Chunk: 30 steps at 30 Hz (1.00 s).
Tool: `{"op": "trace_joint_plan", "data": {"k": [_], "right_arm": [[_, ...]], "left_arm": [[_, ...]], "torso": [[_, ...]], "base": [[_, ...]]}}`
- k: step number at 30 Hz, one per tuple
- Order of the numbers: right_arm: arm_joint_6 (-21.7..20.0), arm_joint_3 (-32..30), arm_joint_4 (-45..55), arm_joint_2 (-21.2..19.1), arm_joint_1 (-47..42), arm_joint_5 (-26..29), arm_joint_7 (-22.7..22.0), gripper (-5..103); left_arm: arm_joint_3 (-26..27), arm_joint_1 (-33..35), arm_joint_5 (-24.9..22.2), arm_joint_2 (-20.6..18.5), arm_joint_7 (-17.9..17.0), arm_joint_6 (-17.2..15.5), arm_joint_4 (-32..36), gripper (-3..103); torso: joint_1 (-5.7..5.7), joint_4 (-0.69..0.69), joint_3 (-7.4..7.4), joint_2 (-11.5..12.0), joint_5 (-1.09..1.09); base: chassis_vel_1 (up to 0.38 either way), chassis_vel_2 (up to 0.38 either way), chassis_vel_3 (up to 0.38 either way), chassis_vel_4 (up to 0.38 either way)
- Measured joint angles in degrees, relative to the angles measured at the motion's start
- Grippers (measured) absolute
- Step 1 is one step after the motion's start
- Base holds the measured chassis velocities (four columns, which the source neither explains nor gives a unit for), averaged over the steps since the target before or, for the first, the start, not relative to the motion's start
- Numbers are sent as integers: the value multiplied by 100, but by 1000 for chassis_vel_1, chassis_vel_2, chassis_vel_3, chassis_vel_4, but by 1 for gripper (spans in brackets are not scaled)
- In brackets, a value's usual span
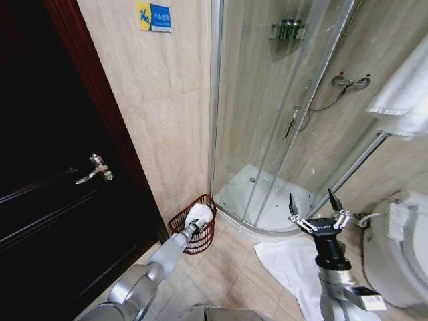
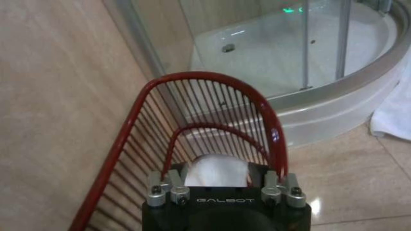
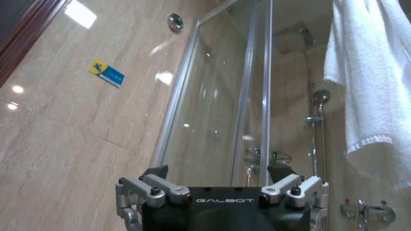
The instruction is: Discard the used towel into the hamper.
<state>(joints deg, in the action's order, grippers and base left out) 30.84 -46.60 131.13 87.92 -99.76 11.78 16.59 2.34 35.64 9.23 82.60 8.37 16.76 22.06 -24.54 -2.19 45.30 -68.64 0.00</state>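
The hamper (image 1: 200,235), a small dark red wire basket, stands on the tiled floor in the corner between the wall and the shower. My left arm reaches down to it, and my left gripper (image 1: 194,226) is at its rim, opening to let go of the white used towel (image 1: 200,212), which bulges above the basket. In the left wrist view the towel (image 2: 217,169) sits between the left gripper's (image 2: 217,179) finger mounts, with the hamper's red ribs (image 2: 212,77) curving around it. My right gripper (image 1: 315,207) is held up, open and with nothing in it, above the floor mat; it also shows as the right gripper (image 3: 218,173) against the shower glass.
A dark door with a lever handle (image 1: 97,168) is on the left. The glass shower enclosure (image 1: 267,120) with its raised white tray (image 1: 267,200) is behind the hamper. A white mat (image 1: 287,264) lies on the floor, a toilet (image 1: 401,241) stands at the right, and a white towel (image 1: 404,93) hangs above it.
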Motion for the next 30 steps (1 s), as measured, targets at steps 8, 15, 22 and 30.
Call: {"op": "trace_joint_plan", "data": {"k": [8,15,22,30], "right_arm": [[-176,164,109,-78,163,-41,-1043,100],[-673,165,470,-300,124,394,-1236,100],[-1608,334,993,-449,40,881,-1851,100],[-2009,151,1237,-675,12,1222,-2216,100]], "left_arm": [[11,544,-1047,-486,12,-457,1525,95],[521,1601,-2089,-1073,19,-1243,3715,100],[1684,2971,-3202,-1476,5,-2075,6301,100],[3115,4449,-3876,-1290,329,-2892,9158,100]], "torso": [[0,2,0,0,-2],[0,-1,0,0,-5],[0,0,0,0,0],[1,0,-1,0,0]], "base": [[0,0,0,0],[0,0,0,0],[0,0,0,0],[0,0,0,0]]}}
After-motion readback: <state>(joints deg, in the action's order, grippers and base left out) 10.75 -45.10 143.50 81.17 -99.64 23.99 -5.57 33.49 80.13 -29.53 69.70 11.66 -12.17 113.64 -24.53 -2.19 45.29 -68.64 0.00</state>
